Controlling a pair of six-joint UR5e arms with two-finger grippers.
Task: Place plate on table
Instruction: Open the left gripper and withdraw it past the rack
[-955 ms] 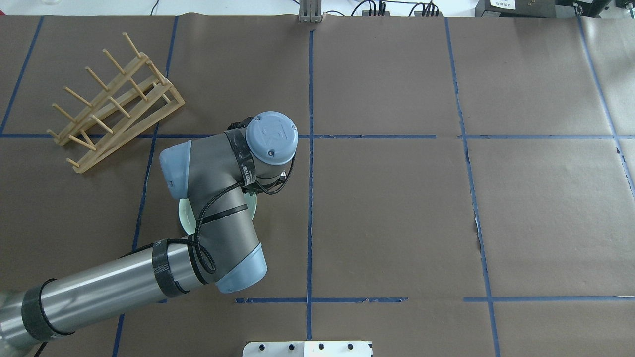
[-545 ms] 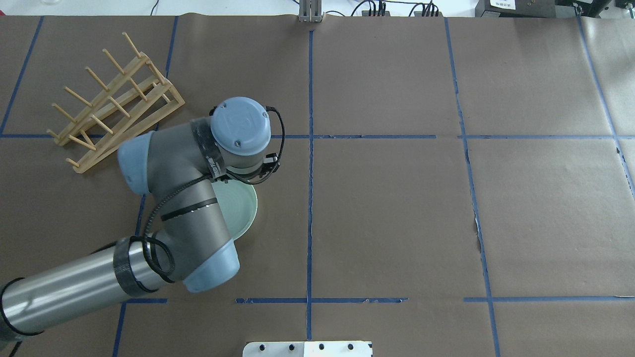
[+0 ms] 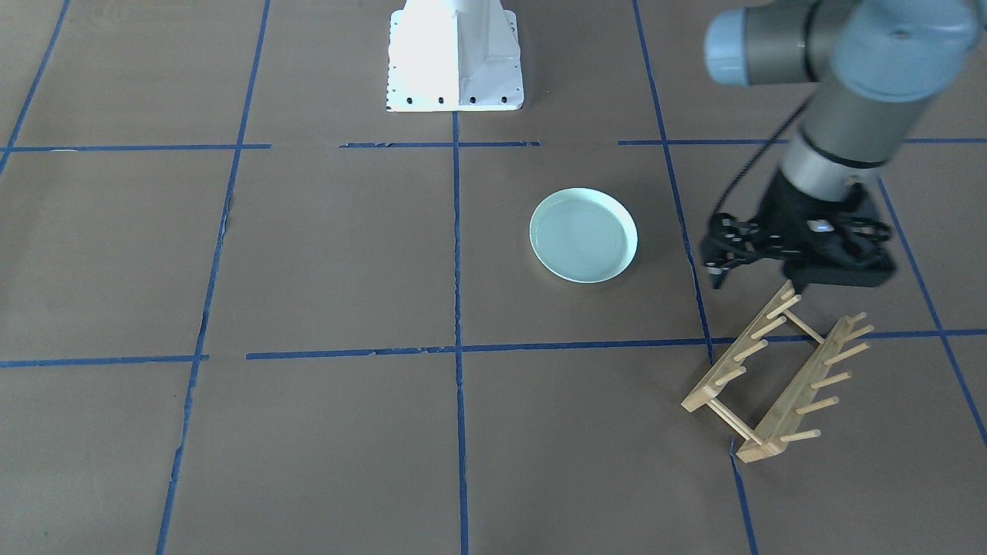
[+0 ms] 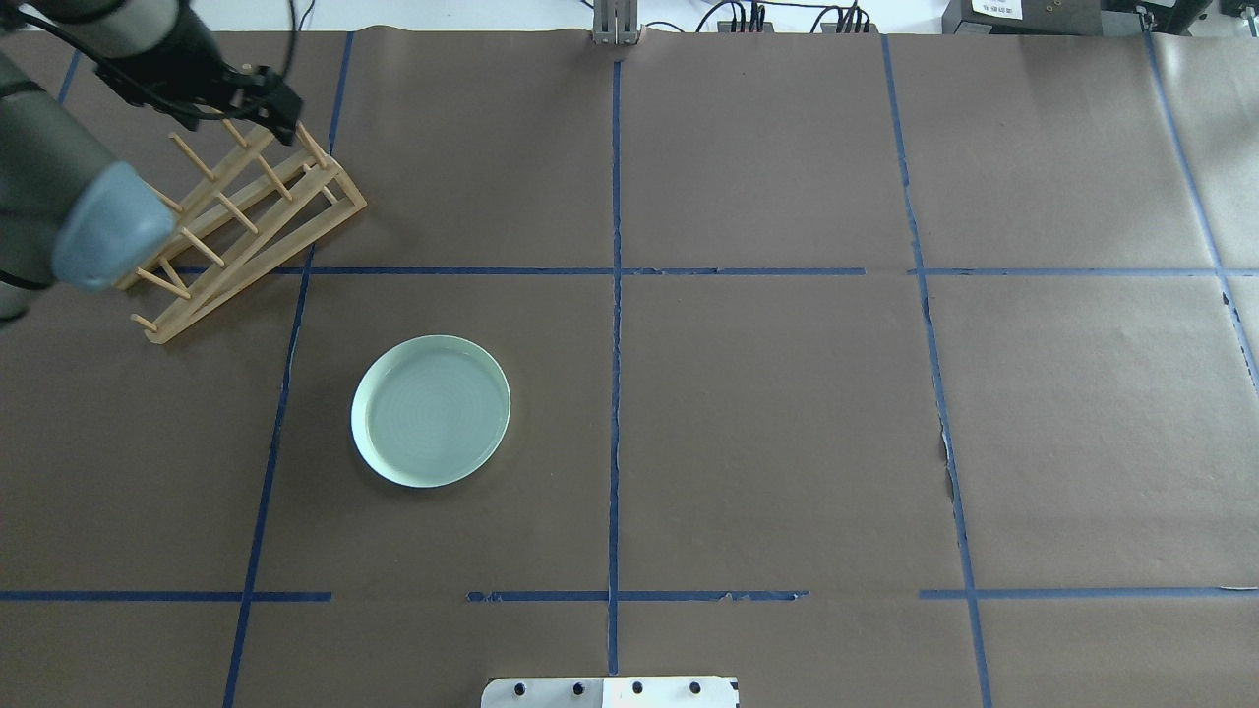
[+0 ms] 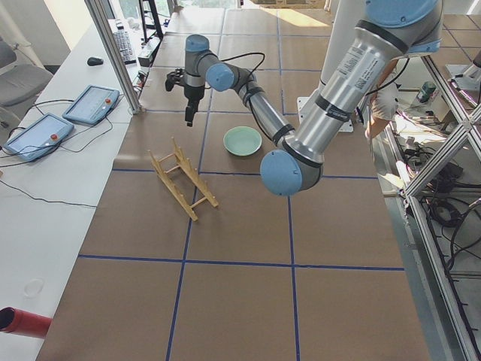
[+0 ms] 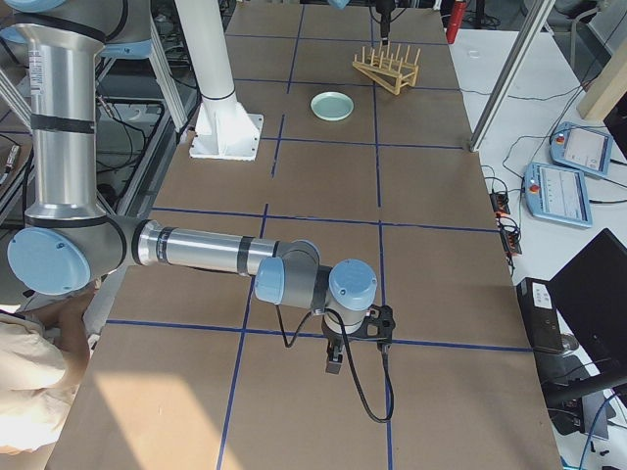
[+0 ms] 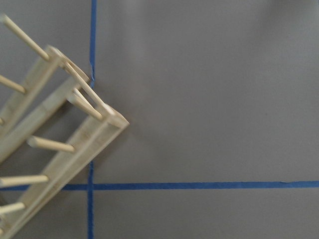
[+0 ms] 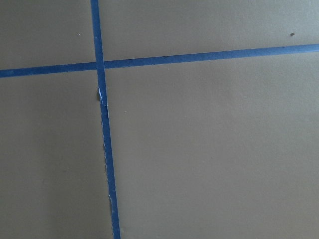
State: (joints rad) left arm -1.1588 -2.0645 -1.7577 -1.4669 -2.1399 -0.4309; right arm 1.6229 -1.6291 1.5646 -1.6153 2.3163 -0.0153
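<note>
- Left gripper (image 5: 188, 116): hangs raised over the wooden rack (image 4: 246, 211), fingers pointing down. Carries nothing. The jaws stand wide open.
- Left wrist view: only one end of the rack at the left edge, with bare paper and blue tape beside it. No fingers or plate in sight.
- Right gripper (image 6: 333, 360): hangs well above the table (image 4: 787, 413), well apart from the rack, toward the opposite end. Seen only from the side camera, with its jaws open. Right wrist view: bare paper and a tape crossing only.
- Plate (image 4: 431, 411): lies flat and face up on the table, inside one taped rectangle. Well apart from the rack, on the rack's robot side and toward the table's middle. Touches neither gripper nor the rack.
- Step in hand, as judged: placing looks finished, with the plate let go and resting free. Only the clearing of the left arm appears to be left.
- Next move, as judged: no further handling of the plate needed. Calls for a clean path away above the rack's upright pegs, which sit close under the gripper. Best to keep height until past the rack and stay off the plate's rim.
</note>
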